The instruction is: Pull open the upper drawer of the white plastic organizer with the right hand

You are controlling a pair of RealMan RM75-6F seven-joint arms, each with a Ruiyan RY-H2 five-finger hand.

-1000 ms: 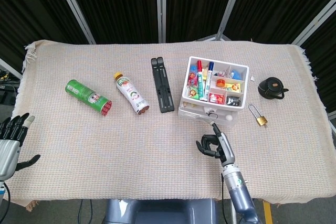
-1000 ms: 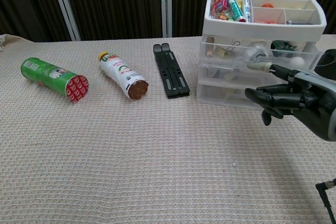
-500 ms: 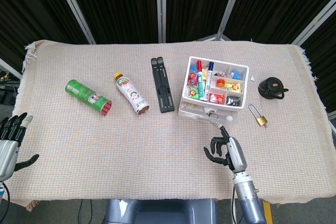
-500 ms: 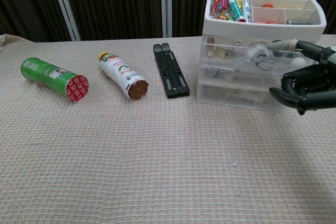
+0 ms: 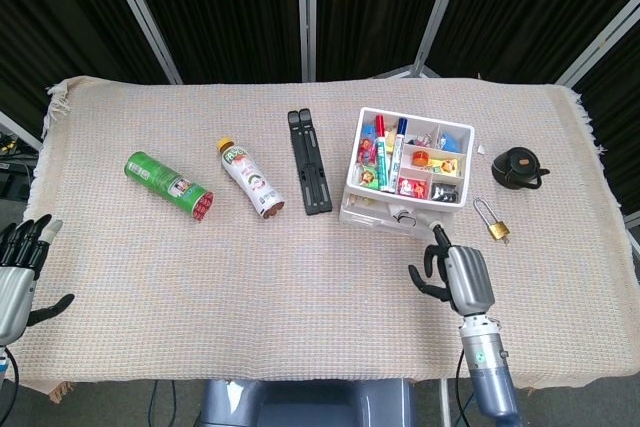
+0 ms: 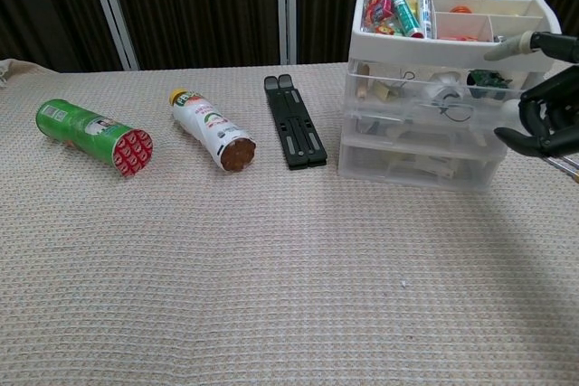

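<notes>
Right hand (image 5: 455, 274) hovers just off the front right of the white plastic organizer (image 5: 408, 176) on the tabletop (image 5: 300, 267), fingers (image 6: 547, 121) loosely curled and holding nothing. Upper drawer (image 6: 434, 89) looks shut — hooking its handle and drawing straight back should avoid dragging the unit. Chest view crops the hand; the handle is hard to make out.

Green can (image 5: 167, 185) lying at 9 o'clock on the surface (image 5: 200, 287), white bottle (image 5: 250, 178) beside it. Black folded stand (image 5: 309, 175) near centre. Black teapot (image 5: 518, 167) and brass padlock (image 5: 493, 220) at 3 o'clock.
</notes>
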